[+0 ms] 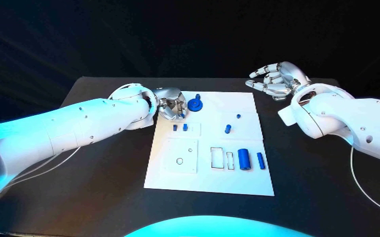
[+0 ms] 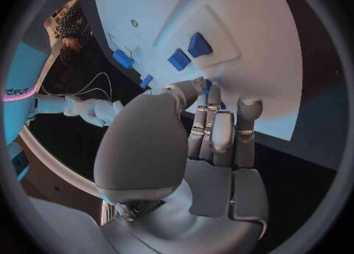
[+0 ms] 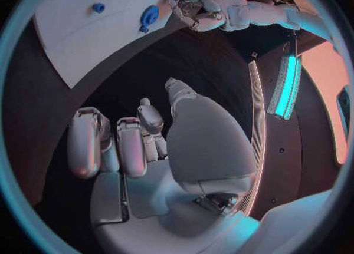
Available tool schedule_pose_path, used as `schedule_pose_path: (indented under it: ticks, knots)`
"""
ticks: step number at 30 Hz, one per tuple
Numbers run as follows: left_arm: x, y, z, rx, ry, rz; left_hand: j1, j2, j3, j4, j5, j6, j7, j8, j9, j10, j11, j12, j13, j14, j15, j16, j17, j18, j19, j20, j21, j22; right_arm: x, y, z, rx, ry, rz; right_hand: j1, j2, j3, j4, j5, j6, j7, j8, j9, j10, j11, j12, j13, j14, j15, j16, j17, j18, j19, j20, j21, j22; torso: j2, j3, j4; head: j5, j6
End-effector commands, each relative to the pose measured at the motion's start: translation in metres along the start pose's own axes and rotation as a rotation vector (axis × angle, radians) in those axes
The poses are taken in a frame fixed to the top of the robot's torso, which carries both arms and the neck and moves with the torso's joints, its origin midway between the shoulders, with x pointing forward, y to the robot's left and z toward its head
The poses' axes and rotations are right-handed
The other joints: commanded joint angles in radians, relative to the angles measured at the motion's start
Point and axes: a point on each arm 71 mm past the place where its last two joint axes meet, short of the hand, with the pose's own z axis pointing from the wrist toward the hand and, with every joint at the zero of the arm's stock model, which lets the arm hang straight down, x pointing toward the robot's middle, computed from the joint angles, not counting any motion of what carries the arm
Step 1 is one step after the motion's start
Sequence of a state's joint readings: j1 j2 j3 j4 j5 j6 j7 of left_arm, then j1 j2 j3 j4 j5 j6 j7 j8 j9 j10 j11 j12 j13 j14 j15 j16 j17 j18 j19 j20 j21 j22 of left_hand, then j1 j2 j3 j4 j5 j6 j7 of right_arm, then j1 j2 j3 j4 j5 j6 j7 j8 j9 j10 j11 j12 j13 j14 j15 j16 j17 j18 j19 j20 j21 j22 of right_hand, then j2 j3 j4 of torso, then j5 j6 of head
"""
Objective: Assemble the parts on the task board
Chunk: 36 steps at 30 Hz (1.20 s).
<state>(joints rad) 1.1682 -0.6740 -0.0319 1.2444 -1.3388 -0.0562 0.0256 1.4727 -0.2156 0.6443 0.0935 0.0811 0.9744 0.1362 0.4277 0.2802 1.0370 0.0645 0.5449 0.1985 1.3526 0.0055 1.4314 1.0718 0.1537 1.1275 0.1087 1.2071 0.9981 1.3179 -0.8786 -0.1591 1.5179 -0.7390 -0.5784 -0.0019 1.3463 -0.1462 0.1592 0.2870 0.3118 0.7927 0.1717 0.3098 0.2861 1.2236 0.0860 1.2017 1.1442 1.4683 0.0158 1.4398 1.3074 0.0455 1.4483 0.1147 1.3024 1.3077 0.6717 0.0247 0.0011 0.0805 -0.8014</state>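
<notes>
The white task board (image 1: 207, 178) lies in the middle of the black table. My left hand (image 1: 170, 107) hovers over its far left corner, beside a blue round part (image 1: 195, 104). Its thumb and fingertips (image 2: 209, 98) are drawn together, and a small blue part (image 2: 209, 83) shows between them, mostly hidden. Two short blue pegs (image 1: 180, 128) stand just nearer on the board, also seen as blue pegs (image 2: 188, 52). Two blue cylinders (image 1: 250, 160) lie at the near right. My right hand (image 1: 275, 80) hangs off the board at the far right, fingers apart, holding nothing.
More small blue pieces (image 1: 229, 128) sit mid-board, and rectangular slots (image 1: 217, 157) and round holes (image 1: 179, 161) mark its near half. Bare black table (image 1: 103, 160) flanks the board on both sides. My right forearm (image 1: 340, 119) crosses the table's right edge.
</notes>
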Motion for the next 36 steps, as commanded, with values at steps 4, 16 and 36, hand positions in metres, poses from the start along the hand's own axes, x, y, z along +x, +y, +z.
schedule_pose_path:
  ticks: [4,16,36]
  knots:
    - [0.0044,-0.0003,0.0007,-0.009,0.045,-0.006,-0.010,0.004,0.000,-0.007,0.004,0.007,-0.001,0.003,0.002,0.007,0.002,-0.006,0.000,0.003,-0.002,0.003,-0.001,-0.016,0.007,0.000,0.002,-0.001,0.0010,0.0012,0.0000,-0.014,0.008,-0.002,0.006,0.000,0.006,-0.001,0.006,-0.004,-0.001,0.004,-0.001,-0.006,-0.001,-0.005,0.000,0.049,-0.008,-0.002,0.051,0.014,-0.007,-0.001,-0.006,0.154,0.000,-0.0003,-0.0004,0.001,-0.001]
    - [0.0059,0.0003,0.0031,-0.017,0.048,-0.004,-0.015,0.003,0.001,-0.009,0.003,0.007,0.000,-0.001,0.003,0.008,0.003,-0.012,0.000,0.004,-0.002,0.004,0.002,-0.015,0.005,0.000,0.000,-0.004,0.0010,0.0012,-0.0001,-0.015,0.008,-0.002,0.006,0.000,0.006,-0.001,0.006,-0.004,-0.001,0.004,-0.001,-0.006,-0.001,-0.005,0.000,0.049,-0.008,-0.002,0.051,0.014,-0.007,-0.001,-0.006,0.154,0.000,-0.0009,-0.0007,0.000,-0.001]
    - [0.0038,0.0021,0.0022,-0.015,0.016,-0.016,-0.042,-0.007,0.011,-0.017,0.005,-0.041,0.012,-0.057,-0.001,-0.003,0.016,-0.051,-0.001,-0.002,0.008,0.002,-0.008,-0.014,-0.003,0.008,-0.010,-0.015,0.0006,0.0005,0.0000,-0.011,0.009,-0.003,0.006,0.000,0.008,-0.001,0.007,-0.004,-0.001,0.005,-0.002,-0.006,-0.001,-0.006,-0.002,0.049,-0.008,-0.004,0.049,0.014,-0.008,-0.002,-0.009,0.153,-0.001,-0.0005,-0.0002,0.000,0.000]
